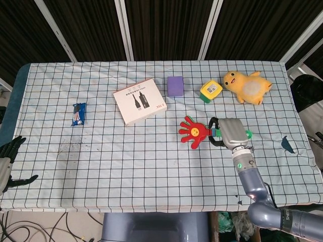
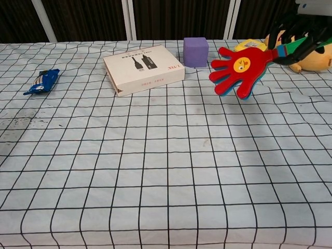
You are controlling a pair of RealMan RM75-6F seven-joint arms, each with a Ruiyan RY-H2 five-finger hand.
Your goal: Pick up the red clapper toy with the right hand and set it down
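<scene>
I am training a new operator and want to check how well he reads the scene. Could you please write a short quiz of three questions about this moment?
1. True or false: the right hand holds the red clapper toy.
2. Which thing lies nearest the white box? A) yellow plush toy B) purple cube C) blue packet
3. Fill in: the left hand is at the table's ____ edge in the head view.

Key: 1 true; 2 B; 3 left.
</scene>
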